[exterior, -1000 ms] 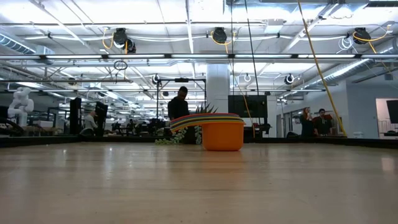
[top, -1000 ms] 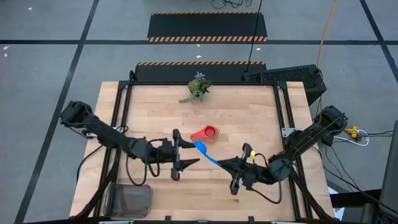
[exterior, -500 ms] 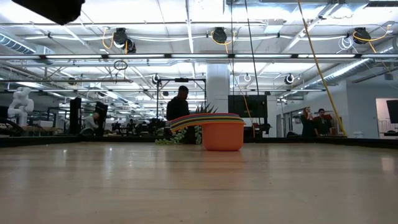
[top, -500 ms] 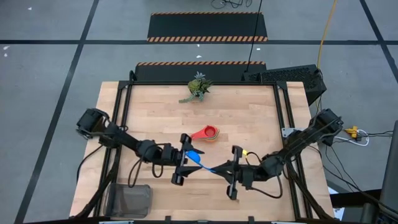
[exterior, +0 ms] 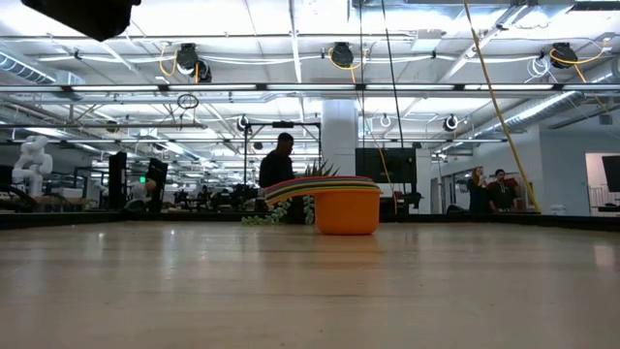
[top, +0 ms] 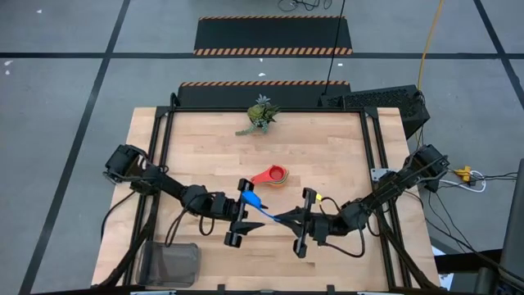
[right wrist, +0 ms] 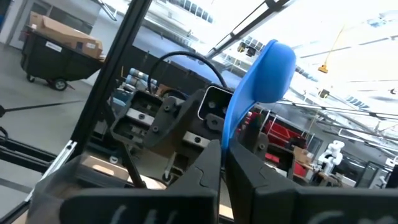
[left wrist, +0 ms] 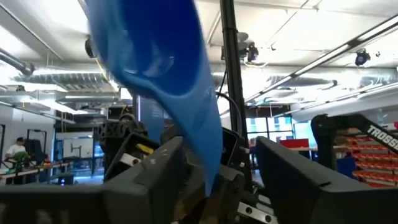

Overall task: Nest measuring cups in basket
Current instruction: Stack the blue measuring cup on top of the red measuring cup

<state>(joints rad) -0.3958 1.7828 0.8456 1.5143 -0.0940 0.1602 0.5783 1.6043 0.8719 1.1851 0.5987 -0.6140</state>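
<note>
I have both arms meeting high over the near half of the wooden surface [top: 327, 147]. My right gripper [top: 282, 218] has its fingers pressed together on the handle end of a blue measuring cup [top: 255, 202], and the right wrist view confirms it: the two dark fingers [right wrist: 208, 171] pinch the thin blue handle, with the cup's bowl standing up beyond them. The cup hangs in the air between the two arms, its bowl toward the left arm.

My left gripper [top: 243, 211] sits right at that bowl, with its fingers apart on either side of it. In the left wrist view the blue cup fills the upper middle and runs down between my two dark fingers [left wrist: 155, 171], but I cannot tell whether they are touching the plastic or only flanking it.

The rest of the measuring cups sit nested in one stack [top: 273, 175] on the surface, just beyond the two grippers, near the middle. From above I see a red cup on top with an orange rim under it. From the low view the stack [exterior: 346, 208] shows an orange bowl with a fan of coloured handles pointing off to one side.

The basket [top: 172, 264] stands at the near left corner, well apart from the stack and from both grippers. A small green plant [top: 259, 115] rests at the far edge, and a person [exterior: 278, 161] stands in the room behind.
</note>
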